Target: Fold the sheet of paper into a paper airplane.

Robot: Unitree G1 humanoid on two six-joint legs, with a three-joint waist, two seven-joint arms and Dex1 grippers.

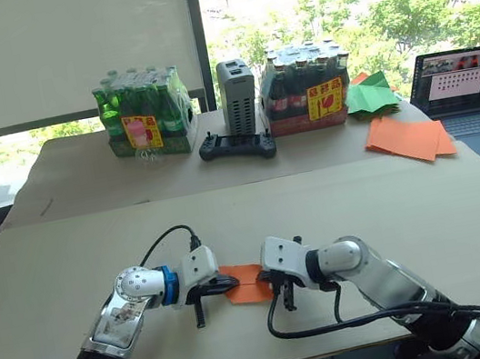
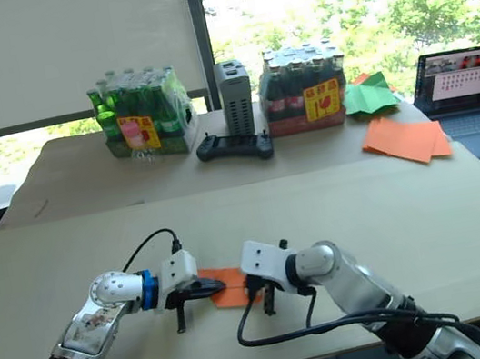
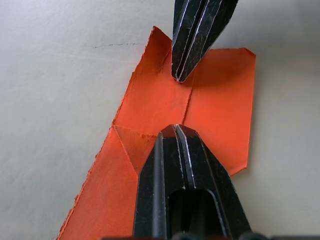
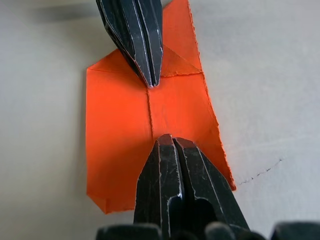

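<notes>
Both pincers are clenched shut, tips pressed down on the sheet of paper [image 1: 246, 282], which lies flat on the near table [image 1: 410, 206] right between them: the left gripper [image 3: 176, 131] comes in from one end and the right gripper [image 4: 166, 140] from the other, fingertips facing each other and a little apart along the same middle crease. Neither is actually grasping the paper, they're just pinning it. The wrist views show what the head views can't: the sheet is already folded into a longish strip with layered flaps, a seam running down the middle and a small triangular fold under the left gripper's tip. Its long axis runs from one pincer to the other, so left to right across the table; I can't tell which end is the nose. Further out, on the far table, the head views pick up two shrink-wrapped packs, green bottles [image 1: 143, 108] beyond the left gripper and dark bottles [image 1: 307, 85] beyond the right one, with a grey box [image 1: 238, 97] and a black controller [image 1: 236, 147] between them. Off past the right gripper sit a pile of orange sheets [image 1: 408, 137], some green paper [image 1: 371, 95] and a laptop [image 1: 471, 99].
</notes>
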